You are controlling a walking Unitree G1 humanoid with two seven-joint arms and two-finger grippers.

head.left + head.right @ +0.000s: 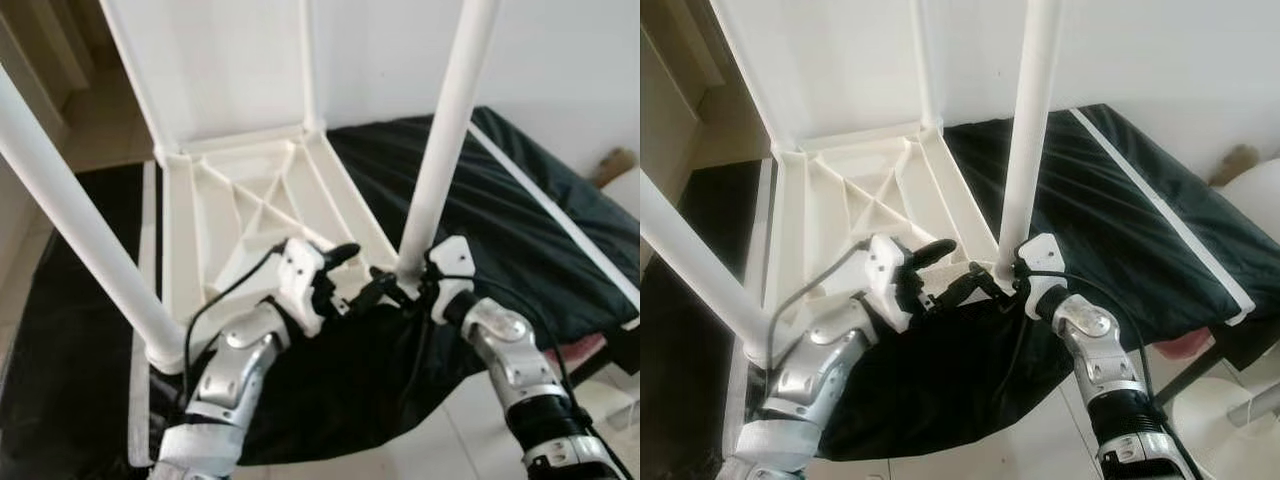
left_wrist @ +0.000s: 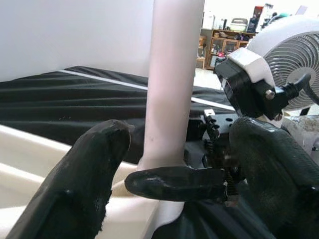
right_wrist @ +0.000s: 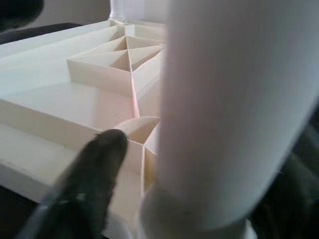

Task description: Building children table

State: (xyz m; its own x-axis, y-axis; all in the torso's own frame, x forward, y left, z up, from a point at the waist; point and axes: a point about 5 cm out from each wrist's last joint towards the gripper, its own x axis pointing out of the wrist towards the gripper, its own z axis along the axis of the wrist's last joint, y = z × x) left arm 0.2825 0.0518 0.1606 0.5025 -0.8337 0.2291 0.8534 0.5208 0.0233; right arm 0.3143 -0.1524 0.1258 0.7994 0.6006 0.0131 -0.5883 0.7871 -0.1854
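Note:
The white children's table lies upside down, its ribbed underside [image 1: 230,200] facing up. Legs stand in its corners: the near right leg [image 1: 445,130], the near left leg [image 1: 70,220] and two far ones. My right gripper [image 1: 392,288] is at the foot of the near right leg and open around it; in the right wrist view the leg [image 3: 224,99] sits between the fingers [image 3: 99,159]. My left gripper [image 1: 345,278] hovers open just left of that corner, pointing at the leg [image 2: 172,74], with nothing between its fingers [image 2: 89,169].
A black cloth [image 1: 500,200] lies under the table and spreads to the right. A white wall [image 1: 560,50] rises behind. Pale floor tiles [image 1: 450,440] run along the front edge. A white fan [image 2: 294,59] stands to the right.

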